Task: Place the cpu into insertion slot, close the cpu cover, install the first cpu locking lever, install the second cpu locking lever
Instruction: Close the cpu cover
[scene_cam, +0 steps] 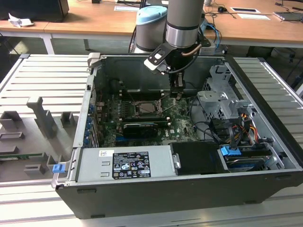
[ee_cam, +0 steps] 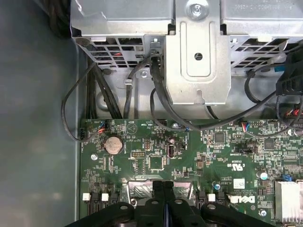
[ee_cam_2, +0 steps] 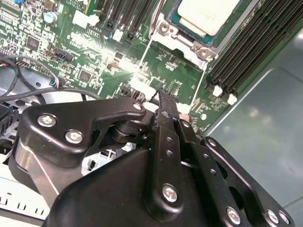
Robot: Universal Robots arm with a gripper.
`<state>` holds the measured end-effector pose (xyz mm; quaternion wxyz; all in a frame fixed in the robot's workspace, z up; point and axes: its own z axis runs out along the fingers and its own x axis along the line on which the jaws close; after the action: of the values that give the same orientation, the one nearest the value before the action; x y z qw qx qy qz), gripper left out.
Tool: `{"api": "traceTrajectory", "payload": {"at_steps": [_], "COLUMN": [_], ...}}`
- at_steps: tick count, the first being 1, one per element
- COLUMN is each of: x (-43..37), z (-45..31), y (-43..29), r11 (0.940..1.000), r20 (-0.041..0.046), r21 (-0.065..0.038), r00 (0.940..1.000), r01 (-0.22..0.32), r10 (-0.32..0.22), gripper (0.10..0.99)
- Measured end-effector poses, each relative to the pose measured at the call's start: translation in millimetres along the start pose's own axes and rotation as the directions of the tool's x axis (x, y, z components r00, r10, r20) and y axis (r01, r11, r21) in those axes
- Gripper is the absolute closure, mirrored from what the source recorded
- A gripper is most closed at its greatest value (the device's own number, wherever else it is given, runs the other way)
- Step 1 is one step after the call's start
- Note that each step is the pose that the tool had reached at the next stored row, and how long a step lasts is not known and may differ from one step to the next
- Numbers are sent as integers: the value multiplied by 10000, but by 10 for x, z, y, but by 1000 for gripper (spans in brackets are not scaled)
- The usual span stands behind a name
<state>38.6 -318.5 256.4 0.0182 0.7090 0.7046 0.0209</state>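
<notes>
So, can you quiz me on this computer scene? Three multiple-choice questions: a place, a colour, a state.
1. Where is the cpu?
A) in the insertion slot
B) on the floor
C) in a person's hand

2. What colour is the motherboard?
A) red
B) green
C) white

3. How are the fingers of the gripper?
A) spread wide
B) clamped on a screwdriver
C) shut together, holding nothing

1 A: the second wrist view shows it inside the metal rim.
2 B: it is green in all views.
3 C: both wrist views show them meeting, with nothing between.
</notes>
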Motion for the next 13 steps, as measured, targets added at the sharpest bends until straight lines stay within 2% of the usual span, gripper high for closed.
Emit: {"api": "traceTrajectory", "payload": {"at_steps": [8,11,13], "x": [2,2,2], "z": [11,19,55], "y": [159,202,216], "r11": [10000,10000,10000], "r20": [0,1,0], "r21": [1,2,2], "r00": [10000,10000,10000], "r01": [0,-1,-1], "r10": [0,1,1], "gripper": [980,980,980]}}
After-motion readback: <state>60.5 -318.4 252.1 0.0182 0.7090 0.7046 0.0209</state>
